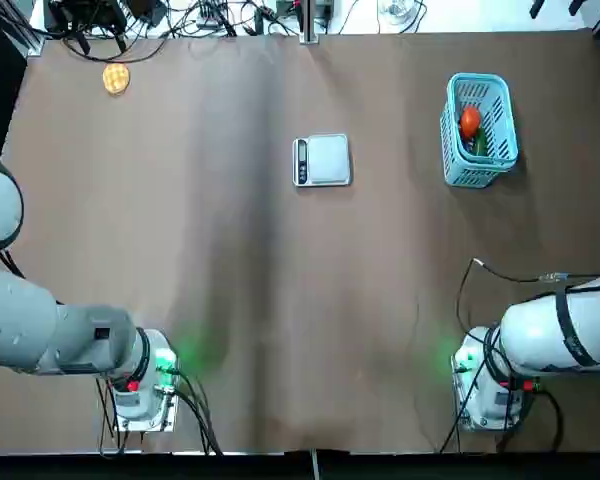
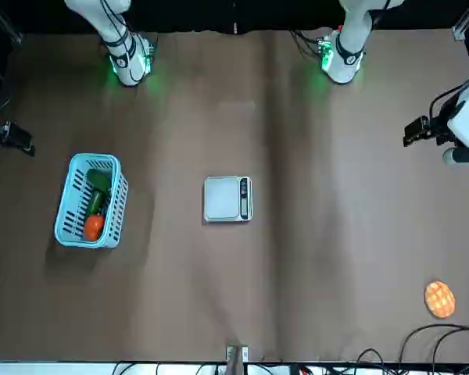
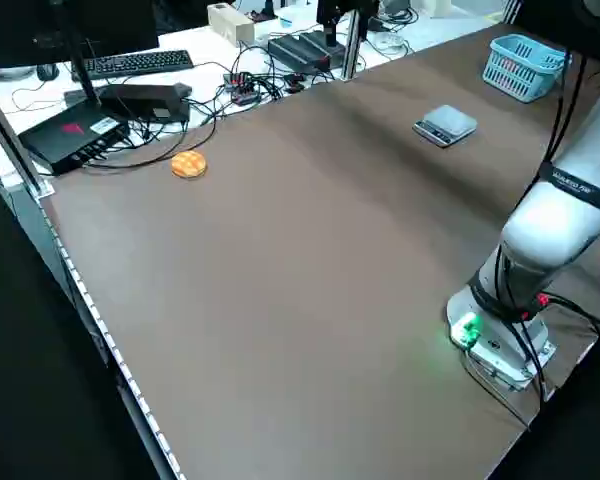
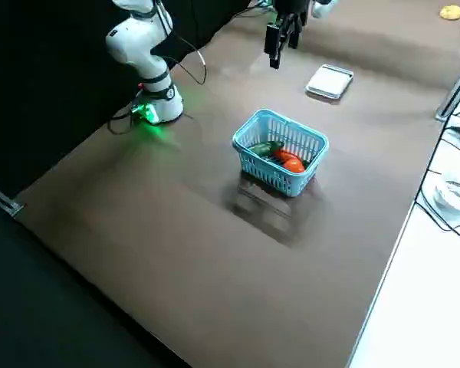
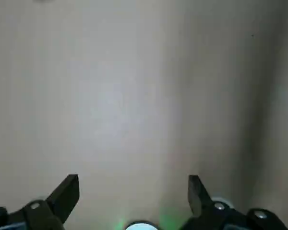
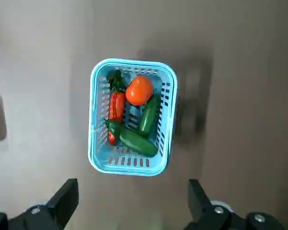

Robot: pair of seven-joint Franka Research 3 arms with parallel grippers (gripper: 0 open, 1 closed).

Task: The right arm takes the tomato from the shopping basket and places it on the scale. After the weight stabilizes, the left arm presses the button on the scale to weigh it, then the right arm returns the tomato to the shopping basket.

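Still tomato [image 6: 138, 90] in shopping basket [image 6: 99, 120], scale [image 1: 322, 160] bare

Brown counter [image 1: 280, 300]. Round yellow-orange waffle-like item [image 1: 116, 78] near one far corner. Green vegetables [image 6: 137, 142] and a red pepper [image 6: 116, 106], lying together. Keyboard [image 3: 140, 63], black box [image 3: 75, 135] and tangled cables [image 3: 250, 85] beyond the counter's edge.

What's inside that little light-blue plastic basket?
The light-blue lattice basket holds a round orange-red tomato, a long red pepper-like vegetable and two green vegetables. Whatever lies beneath them on the basket floor is covered.
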